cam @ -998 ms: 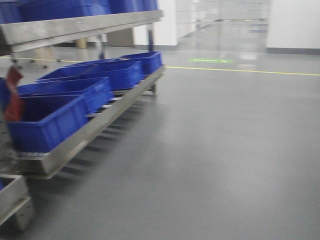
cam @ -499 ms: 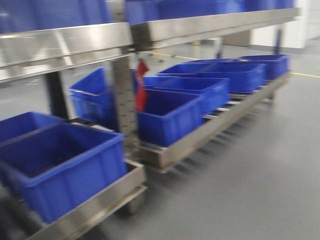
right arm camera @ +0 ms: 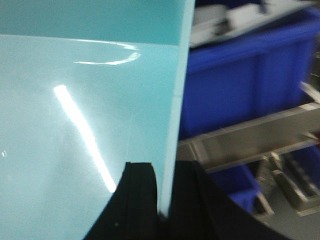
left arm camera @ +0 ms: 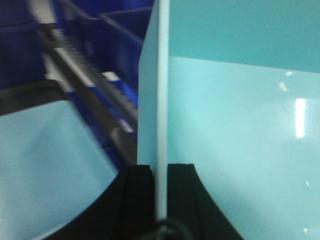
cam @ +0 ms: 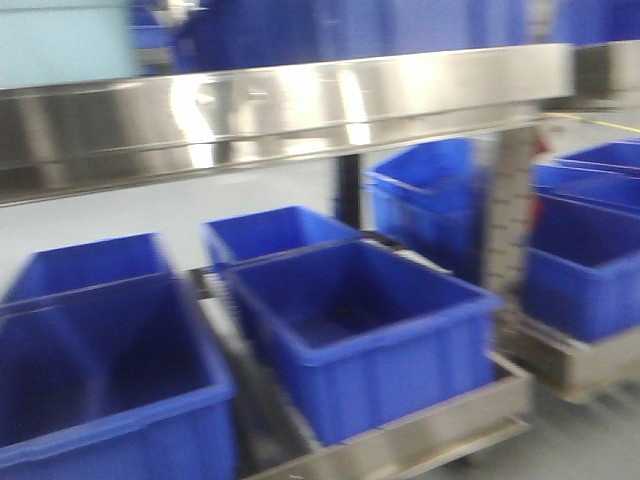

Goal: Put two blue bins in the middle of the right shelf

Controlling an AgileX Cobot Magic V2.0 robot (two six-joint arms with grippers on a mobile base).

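We take the steel rail (cam: 300, 105) as our landmark: it runs wide and shiny across the front view. Above its left end we see a flat patch of the pale bin (cam: 65, 45), light cyan and smooth. The blur keeps us from telling whether it touches the surface behind the rail. In the left wrist view the left fingers (left arm camera: 150, 175) are clenched on one wall of the pale bin (left arm camera: 240, 125). That wall stands upright and edge-on, running straight away from the camera, with the bin's glossy inside to its right. In the right wrist view the right fingers (right arm camera: 153, 187) are clamped the same way on a wall of the pale bin (right arm camera: 75, 115). Here the wall tilts slightly and the inside lies to its left. So the bin sits open side up between the two arms. We cannot tell its long axis, nor whether a second bin is nested in it. Below the rail, dark blue bins (cam: 360, 340) stand side by side on the lower surface (cam: 440, 430). A grey upright (cam: 510, 200) rises to the rail's right end. In the right wrist view another dark blue bin (right arm camera: 240, 85) and a steel edge (right arm camera: 250, 135) lie just beyond the gripped wall.
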